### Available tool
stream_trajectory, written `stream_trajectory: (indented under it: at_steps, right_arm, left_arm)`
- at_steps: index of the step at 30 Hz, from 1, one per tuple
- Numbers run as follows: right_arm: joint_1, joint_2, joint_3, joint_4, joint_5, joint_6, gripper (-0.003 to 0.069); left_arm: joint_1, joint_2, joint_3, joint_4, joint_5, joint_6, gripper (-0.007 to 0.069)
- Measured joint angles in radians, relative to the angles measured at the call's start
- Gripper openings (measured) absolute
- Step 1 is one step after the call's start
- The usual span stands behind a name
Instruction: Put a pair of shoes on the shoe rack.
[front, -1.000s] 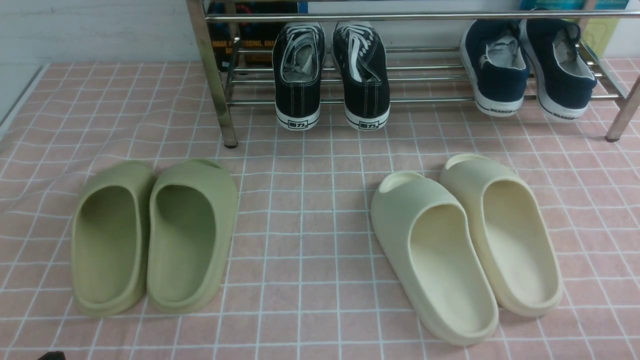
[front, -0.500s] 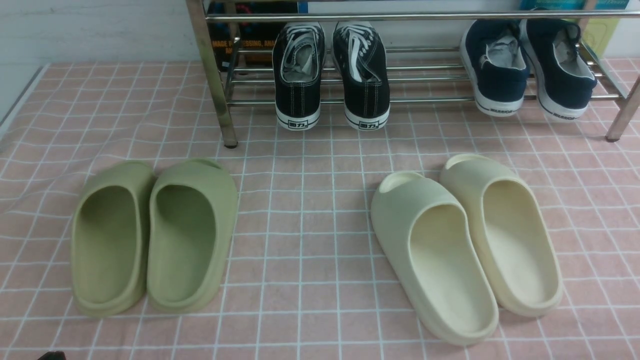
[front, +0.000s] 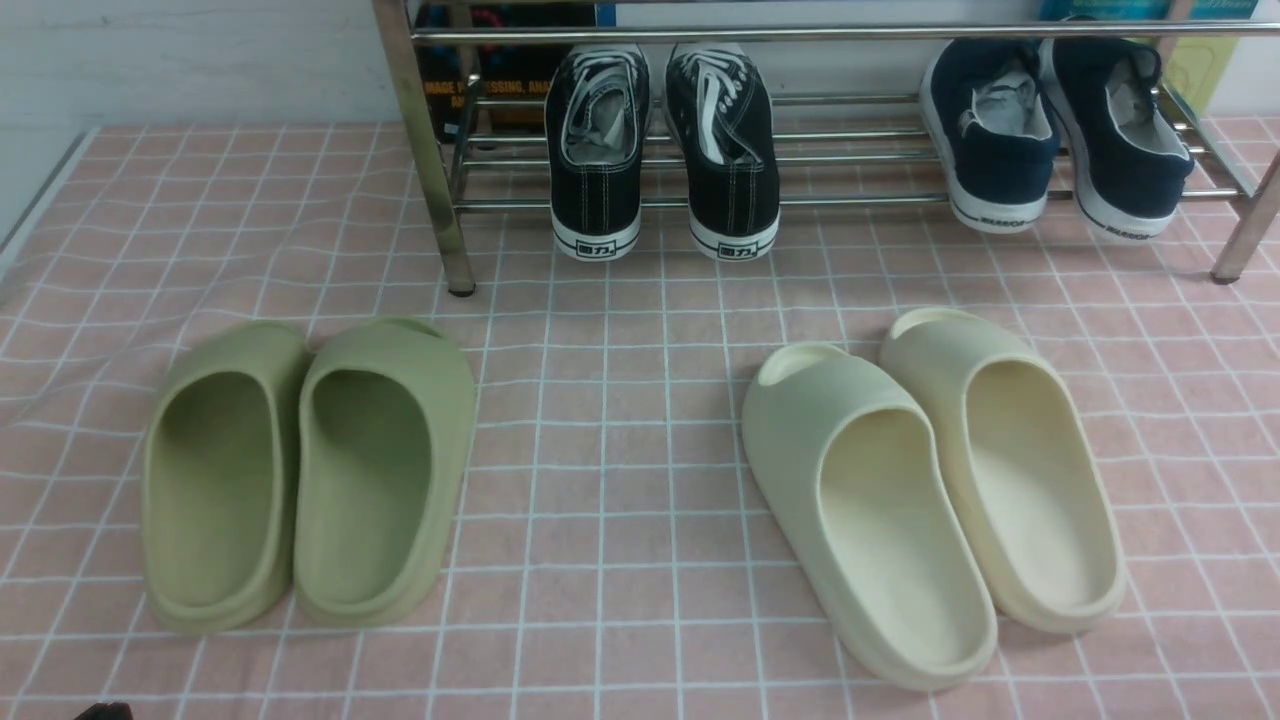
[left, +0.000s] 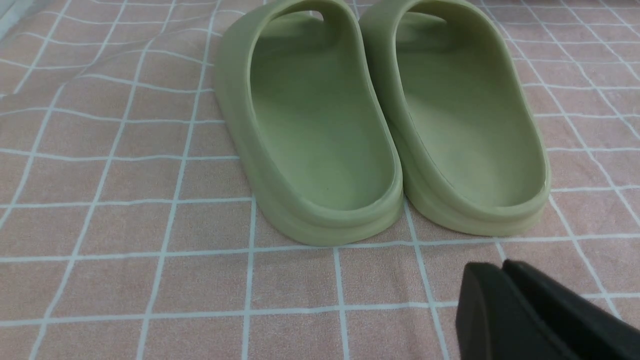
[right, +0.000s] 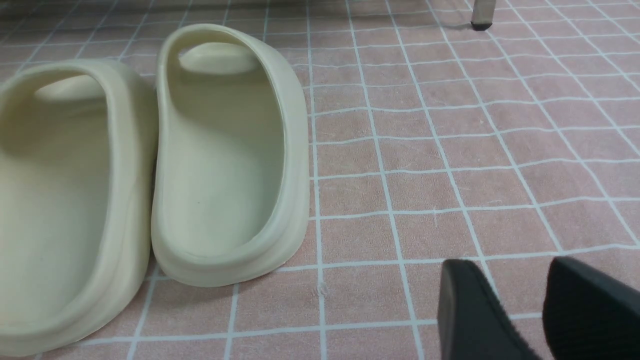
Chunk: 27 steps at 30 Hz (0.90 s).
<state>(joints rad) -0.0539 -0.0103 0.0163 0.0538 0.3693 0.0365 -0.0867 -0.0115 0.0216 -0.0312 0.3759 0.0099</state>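
Note:
The two black canvas sneakers (front: 660, 150) with white laces stand side by side on the lower rods of the steel shoe rack (front: 860, 200), heels toward me, at the back centre. My left gripper (left: 502, 265) is shut and empty, low over the cloth just in front of the green slides (left: 385, 115). My right gripper (right: 515, 270) is open and empty, over the cloth beside the cream slides (right: 150, 160). Neither gripper shows in the front view, apart from a dark tip at the bottom left corner.
Navy slip-on shoes (front: 1060, 130) sit on the rack at the right. Green foam slides (front: 310, 470) lie front left and cream foam slides (front: 930, 490) front right on the pink checked cloth (front: 620, 400). A rack leg (front: 430, 160) stands at the left, another (right: 481, 12) in the right wrist view.

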Motion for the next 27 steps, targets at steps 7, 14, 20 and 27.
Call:
stream_trajectory:
  at_steps: [7, 14, 20, 27]
  right_arm:
    - [0.0, 0.0, 0.0, 0.0, 0.0, 0.0, 0.0239]
    - [0.0, 0.0, 0.0, 0.0, 0.0, 0.0, 0.0239]
    - [0.0, 0.0, 0.0, 0.0, 0.0, 0.001, 0.0239]
    - [0.0, 0.0, 0.0, 0.0, 0.0, 0.002, 0.0239]
  left_arm:
    - [0.0, 0.0, 0.0, 0.0, 0.0, 0.0, 0.0066]
    - [0.0, 0.0, 0.0, 0.0, 0.0, 0.0, 0.0074]
    - [0.0, 0.0, 0.0, 0.0, 0.0, 0.0, 0.0077]
    - [0.0, 0.0, 0.0, 0.0, 0.0, 0.001, 0.0088]
